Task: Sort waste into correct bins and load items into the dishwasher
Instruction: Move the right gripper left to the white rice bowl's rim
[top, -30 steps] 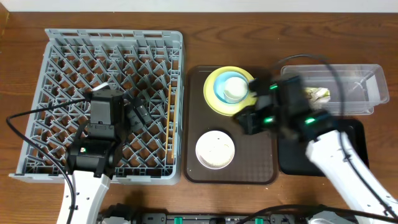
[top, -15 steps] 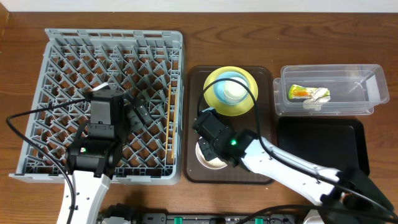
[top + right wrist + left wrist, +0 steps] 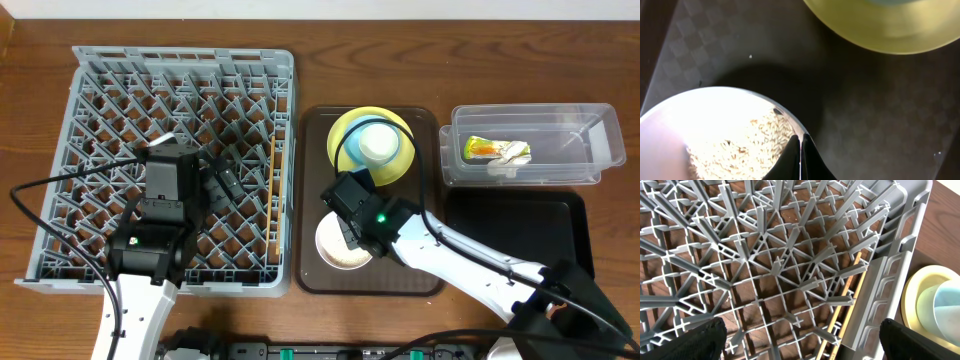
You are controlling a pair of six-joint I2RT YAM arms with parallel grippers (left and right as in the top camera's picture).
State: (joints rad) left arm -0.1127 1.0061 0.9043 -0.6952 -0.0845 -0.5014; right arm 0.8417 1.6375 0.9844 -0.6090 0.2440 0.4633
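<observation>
The grey dish rack (image 3: 100, 100) fills the left; chopsticks (image 3: 272, 190) lie along its right side, also in the left wrist view (image 3: 845, 305). My left gripper (image 3: 800, 340) hangs open and empty over the rack's pegs (image 3: 765, 255). A white cup (image 3: 378, 143) sits in a light blue bowl (image 3: 400, 150) on the yellow plate (image 3: 405, 168). My right gripper (image 3: 350, 232) is shut on the rim of the white bowl (image 3: 335, 245), which holds white crumb-like bits (image 3: 740, 150); its fingertips (image 3: 801, 136) straddle the rim of the bowl (image 3: 715, 120).
The plate and white bowl stand on a brown tray (image 3: 420, 270). The clear tub (image 3: 580, 150) at the right holds the snack wrapper (image 3: 482, 148) and paper scrap (image 3: 512, 155). The black tray (image 3: 540, 215) lies in front of it, under my right arm.
My right arm swung left from beside the clear tub to the white bowl and now sits at its rim. The left arm has not moved.
</observation>
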